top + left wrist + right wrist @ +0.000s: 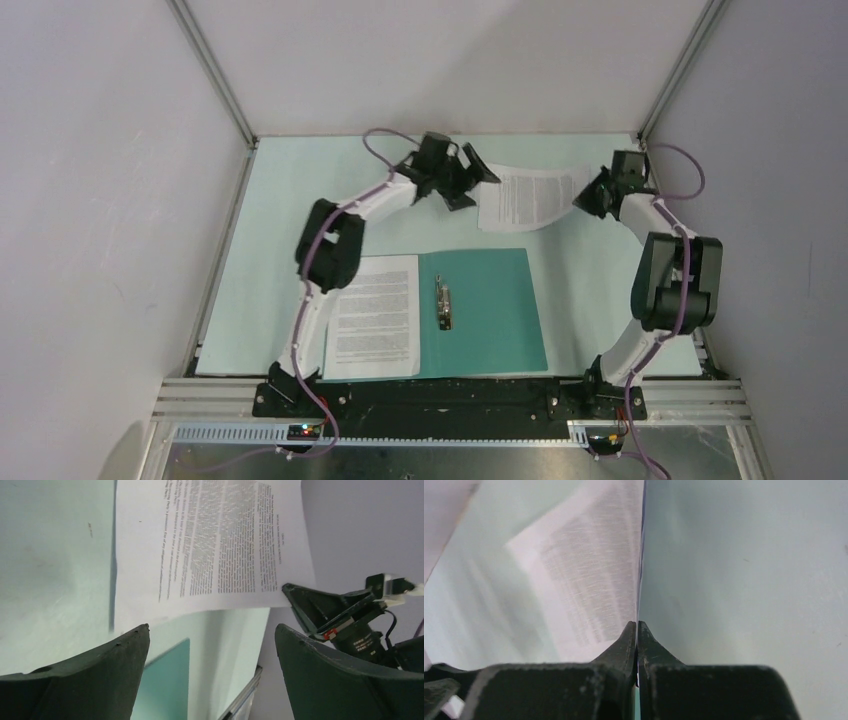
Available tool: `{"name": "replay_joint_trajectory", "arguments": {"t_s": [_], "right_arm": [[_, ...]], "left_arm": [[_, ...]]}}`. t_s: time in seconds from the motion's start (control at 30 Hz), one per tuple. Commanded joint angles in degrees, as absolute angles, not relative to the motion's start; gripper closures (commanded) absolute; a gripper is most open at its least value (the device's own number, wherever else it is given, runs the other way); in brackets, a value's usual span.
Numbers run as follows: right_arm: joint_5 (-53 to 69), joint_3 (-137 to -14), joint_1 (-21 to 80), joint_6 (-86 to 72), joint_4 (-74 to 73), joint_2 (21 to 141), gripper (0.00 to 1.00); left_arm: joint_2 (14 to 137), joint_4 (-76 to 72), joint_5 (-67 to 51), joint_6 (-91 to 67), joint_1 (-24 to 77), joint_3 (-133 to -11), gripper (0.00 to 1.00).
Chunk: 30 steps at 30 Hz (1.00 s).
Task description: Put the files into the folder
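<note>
Pinches the far sheet [525, 198] behind the folder [495, 310] with the right gripper [637, 625] clamped tight; holds the left gripper [211, 630] wide apart. Could bend or slip out if dragged by one thin edge.

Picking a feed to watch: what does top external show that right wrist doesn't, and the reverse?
Only top external: the open folder, the first sheet lying left of its clip, and the left gripper open. Right wrist, closer up: the right gripper pinched shut on the second sheet edge. Both: that second sheet's printed text.
</note>
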<state>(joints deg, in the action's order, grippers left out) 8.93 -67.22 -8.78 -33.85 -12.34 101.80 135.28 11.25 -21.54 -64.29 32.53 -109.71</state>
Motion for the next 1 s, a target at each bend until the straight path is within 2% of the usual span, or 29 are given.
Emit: {"name": "replay_joint_trajectory", "arguments": {"t_s": [0.0, 0.17, 0.3, 0.57, 0.67, 0.77, 0.83, 0.87, 0.97], "right_arm": [[2.8, -75.8, 0.1, -25.2, -17.0, 88.7, 1.00], [0.5, -84.5, 12.6, -18.4, -27.0, 80.3, 1.00], [2.7, -88.0, 21.4, -18.2, -33.7, 71.9, 1.00], [15.2, -90.5, 36.8, -23.7, -39.6, 62.5, 1.00], [22.7, -90.6, 41.2, -25.1, -39.9, 61.4, 1.00], [25.9, -88.4, 40.7, -26.2, -42.1, 59.2, 1.00], [27.0, -84.2, 35.8, -27.1, -46.0, 58.4, 1.00], [28.4, -79.5, 30.4, -27.5, -47.3, 57.6, 1.00], [26.6, -66.7, 22.3, -27.3, -48.1, 54.9, 1.00]], "left_arm": [[117.1, 11.9, -26.2, -50.2, 26.8, -104.7, 0.00], [105.0, 12.8, -31.7, -40.2, 20.9, -94.7, 0.00], [92.7, 13.4, -31.2, -35.3, 17.0, -86.3, 0.00], [77.0, 13.4, -24.0, -35.4, 13.8, -74.1, 0.00], [75.4, 13.3, -26.3, -35.4, 13.7, -71.2, 0.00], [75.2, 13.4, -30.8, -33.8, 13.6, -70.0, 0.00], [74.9, 13.4, -31.9, -33.8, 13.0, -68.4, 0.00], [74.7, 13.4, -33.1, -34.0, 12.3, -67.3, 0.00], [74.3, 13.4, -34.5, -34.1, 11.2, -64.6, 0.00]]}}
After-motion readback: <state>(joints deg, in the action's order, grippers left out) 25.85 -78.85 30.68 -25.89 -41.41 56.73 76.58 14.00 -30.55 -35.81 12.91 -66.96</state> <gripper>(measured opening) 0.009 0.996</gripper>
